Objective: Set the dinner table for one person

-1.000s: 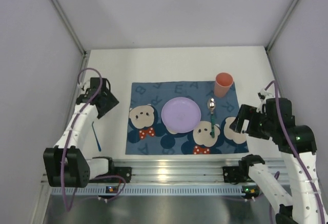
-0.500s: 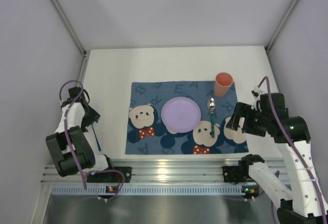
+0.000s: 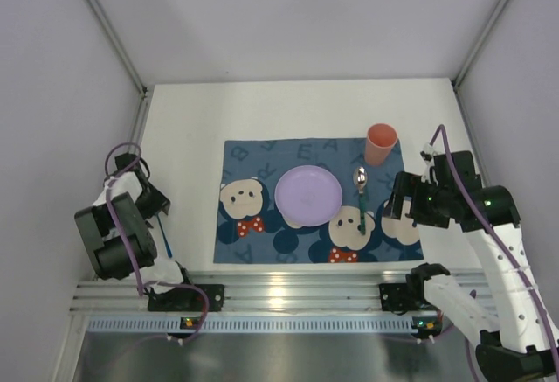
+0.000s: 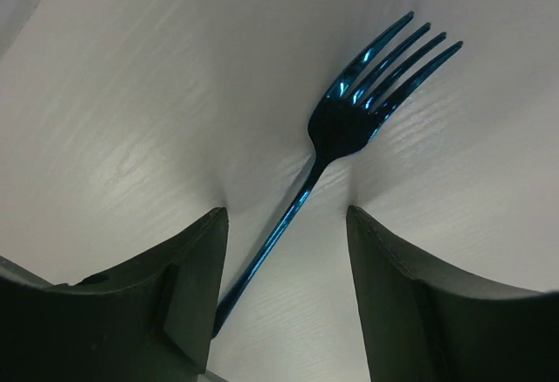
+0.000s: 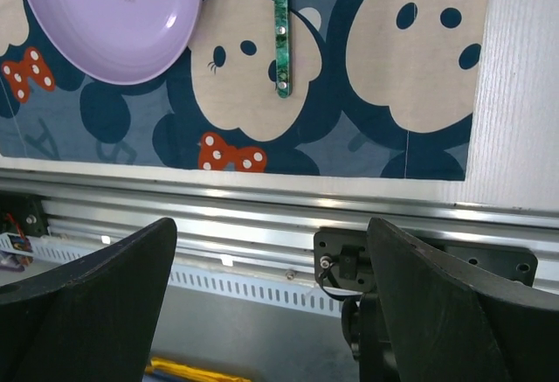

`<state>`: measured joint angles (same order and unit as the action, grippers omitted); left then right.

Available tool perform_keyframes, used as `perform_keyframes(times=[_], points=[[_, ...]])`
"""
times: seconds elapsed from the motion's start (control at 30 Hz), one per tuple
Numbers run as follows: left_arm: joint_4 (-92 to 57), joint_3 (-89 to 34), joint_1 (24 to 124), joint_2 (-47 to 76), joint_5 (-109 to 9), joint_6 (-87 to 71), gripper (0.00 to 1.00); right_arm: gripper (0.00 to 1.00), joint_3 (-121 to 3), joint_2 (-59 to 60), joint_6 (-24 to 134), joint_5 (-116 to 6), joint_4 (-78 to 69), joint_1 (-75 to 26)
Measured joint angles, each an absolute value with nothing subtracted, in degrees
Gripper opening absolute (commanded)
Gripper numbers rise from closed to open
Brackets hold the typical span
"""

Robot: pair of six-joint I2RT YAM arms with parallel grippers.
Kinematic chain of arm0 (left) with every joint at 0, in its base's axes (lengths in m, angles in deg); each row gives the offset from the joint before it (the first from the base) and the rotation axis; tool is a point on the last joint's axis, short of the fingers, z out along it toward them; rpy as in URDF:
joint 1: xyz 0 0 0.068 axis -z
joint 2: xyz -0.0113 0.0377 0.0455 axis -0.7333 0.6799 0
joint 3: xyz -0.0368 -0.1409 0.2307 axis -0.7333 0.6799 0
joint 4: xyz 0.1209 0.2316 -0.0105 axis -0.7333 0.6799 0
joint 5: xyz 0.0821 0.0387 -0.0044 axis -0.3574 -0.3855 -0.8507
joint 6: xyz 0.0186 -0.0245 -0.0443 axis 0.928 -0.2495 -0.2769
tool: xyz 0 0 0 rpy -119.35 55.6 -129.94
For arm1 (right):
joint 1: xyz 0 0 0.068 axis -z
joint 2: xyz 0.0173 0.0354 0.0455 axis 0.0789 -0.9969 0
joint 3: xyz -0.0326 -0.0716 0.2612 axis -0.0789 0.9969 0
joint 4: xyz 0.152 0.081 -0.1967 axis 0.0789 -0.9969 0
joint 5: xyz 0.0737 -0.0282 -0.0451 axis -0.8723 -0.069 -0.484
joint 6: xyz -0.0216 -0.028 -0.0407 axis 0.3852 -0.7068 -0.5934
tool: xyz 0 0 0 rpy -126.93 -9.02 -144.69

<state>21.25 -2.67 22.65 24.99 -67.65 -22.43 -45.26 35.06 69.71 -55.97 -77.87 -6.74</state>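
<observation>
A blue metallic fork (image 4: 367, 93) lies flat on the white dinner table (image 3: 192, 120), left of the placemat; it also shows in the top view (image 3: 165, 239). My left gripper (image 4: 284, 218) is open and low over the table. The fork's handle runs between the fingers (image 4: 188, 286), close to the left one, and the tines point away. In the top view the left gripper (image 3: 157, 212) sits at the fork's far end. My right gripper (image 5: 272, 225) is open and empty. It hovers over the placement's near right corner, beside the rail (image 5: 262, 194), and also shows from above (image 3: 400, 209).
A blue cartoon-mouse placemat (image 3: 253, 159) holds a lilac plate (image 3: 307, 194), a spoon with a green handle (image 3: 360, 200) right of the plate, and an orange cup (image 3: 381, 143) at the far right corner. An aluminium rail (image 3: 288, 288) runs along the near edge. Grey walls stand on both sides.
My left arm has folded back toward the left wall and brought its gripper down around the fork's handle. My right gripper has shifted slightly toward the placemat.
</observation>
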Motion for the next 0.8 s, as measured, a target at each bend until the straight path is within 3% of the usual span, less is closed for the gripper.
perform_keyframes(times=[0.2,0.33,0.4,0.53,0.57,0.8], points=[[20.7,-4.2,21.5,27.8,-64.6,-21.1,0.48,0.91,-45.3,35.1,69.4,-55.2,-77.7,-7.0],[20.9,-6.5,21.6,30.2,-63.0,-20.3,0.28,0.91,-45.3,34.8,69.3,-54.7,-77.7,-7.0],[20.8,-7.0,21.6,30.8,-62.6,-20.2,0.25,0.91,-45.3,34.3,69.3,-54.5,-77.7,-7.0],[20.6,-7.7,21.7,31.6,-62.3,-20.2,0.09,0.91,-45.3,33.1,69.3,-53.8,-77.7,-7.0],[20.6,-7.9,21.7,31.7,-62.2,-20.2,0.0,0.91,-45.3,32.5,69.3,-53.6,-77.6,-7.0],[20.7,-8.6,21.6,31.9,-60.6,-19.2,0.0,0.91,-45.3,31.9,69.4,-53.1,-77.1,-7.0]])
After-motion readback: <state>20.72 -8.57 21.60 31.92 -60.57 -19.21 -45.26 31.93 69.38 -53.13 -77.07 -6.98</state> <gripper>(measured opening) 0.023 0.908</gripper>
